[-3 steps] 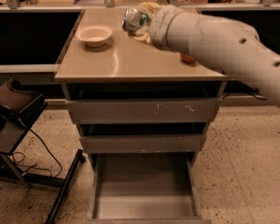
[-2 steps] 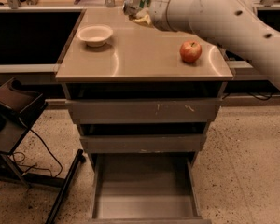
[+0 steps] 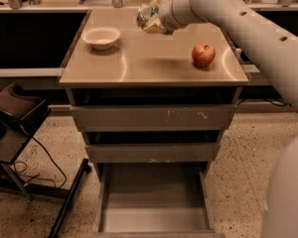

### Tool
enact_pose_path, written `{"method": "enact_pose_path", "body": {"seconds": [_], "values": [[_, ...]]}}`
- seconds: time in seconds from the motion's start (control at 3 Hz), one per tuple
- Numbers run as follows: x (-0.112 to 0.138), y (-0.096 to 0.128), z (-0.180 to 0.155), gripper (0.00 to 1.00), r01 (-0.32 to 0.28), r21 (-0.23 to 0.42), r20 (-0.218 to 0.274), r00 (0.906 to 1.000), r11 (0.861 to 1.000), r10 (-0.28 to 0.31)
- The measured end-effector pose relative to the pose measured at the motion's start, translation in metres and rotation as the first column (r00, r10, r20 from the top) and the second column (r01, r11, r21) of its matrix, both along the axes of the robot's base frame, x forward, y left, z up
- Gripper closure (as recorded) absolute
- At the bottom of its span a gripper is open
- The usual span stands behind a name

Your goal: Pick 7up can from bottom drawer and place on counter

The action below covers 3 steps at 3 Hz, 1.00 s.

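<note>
My gripper [image 3: 150, 20] is shut on the 7up can [image 3: 146, 16], a silvery can with green markings, and holds it tilted above the far middle of the counter [image 3: 139, 63]. The white arm reaches in from the right across the counter. The bottom drawer [image 3: 154, 202] is pulled open below, and its flat grey floor shows nothing on it. Most of the can is hidden by the fingers.
A white bowl [image 3: 101, 36] sits at the counter's far left. A red apple [image 3: 203, 54] sits at its right. Two shallower drawers [image 3: 154, 118] above the bottom one are slightly open. A dark chair base [image 3: 15, 118] and cables stand on the floor to the left.
The arm has lowered and shifted right a little with the can, now above the counter's far middle. The apple, hidden a second ago, shows in full.
</note>
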State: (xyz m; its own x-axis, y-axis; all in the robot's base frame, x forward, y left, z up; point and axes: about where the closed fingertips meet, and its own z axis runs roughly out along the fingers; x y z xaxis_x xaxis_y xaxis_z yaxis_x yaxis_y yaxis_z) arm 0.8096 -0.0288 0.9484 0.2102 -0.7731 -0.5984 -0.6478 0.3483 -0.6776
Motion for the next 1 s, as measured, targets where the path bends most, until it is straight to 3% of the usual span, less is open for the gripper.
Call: {"method": "enact_pose_path", "body": {"seconds": [0.33,0.67,1.0], "values": [[-0.002,-0.011,-0.063,1.00,-0.028,-0.020,-0.196,0.9803,0.999,0.024],[-0.020,-0.024,-0.116,1.00,-0.051,-0.019,-0.344,0.9379,0.999,0.041],[-0.020,-0.024,-0.109,0.81,-0.052,-0.019,-0.345,0.9375,0.998,0.042]]}}
